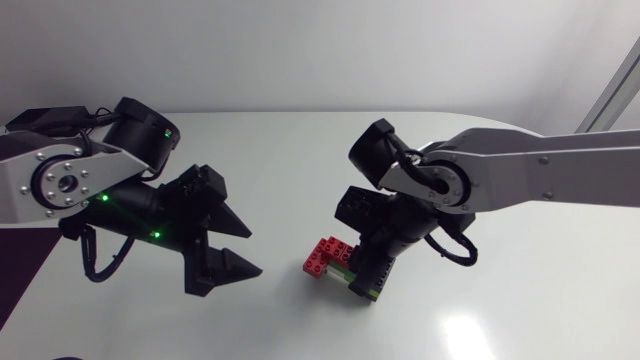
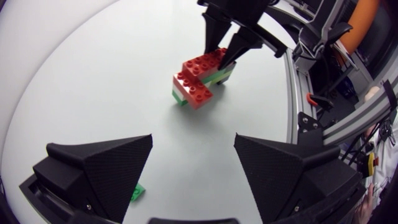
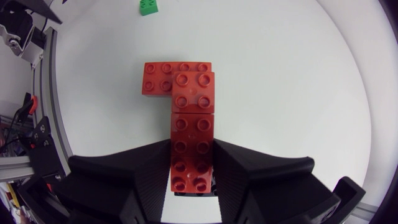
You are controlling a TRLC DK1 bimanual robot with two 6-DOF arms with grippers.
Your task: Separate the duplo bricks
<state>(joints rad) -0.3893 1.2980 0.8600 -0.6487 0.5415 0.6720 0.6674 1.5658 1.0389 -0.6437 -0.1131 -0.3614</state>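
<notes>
The black right gripper (image 3: 193,149) is closed on the red-and-green plastic duplo brick stack (image 3: 186,87), likely steadying it for the wide-open, empty left gripper (image 1: 250,251)

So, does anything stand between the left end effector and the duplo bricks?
Nothing visible: only bare table lies between the left end effector and the duplo bricks. The right end effector grips their far end.

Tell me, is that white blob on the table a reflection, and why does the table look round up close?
Head view: yes, light glare on the glossy table; green lights glow on the left arm. Left wrist view: fisheye bends the table edge into an arc; the brick stack throws only a faint shadow. Right wrist view: same curving.
</notes>
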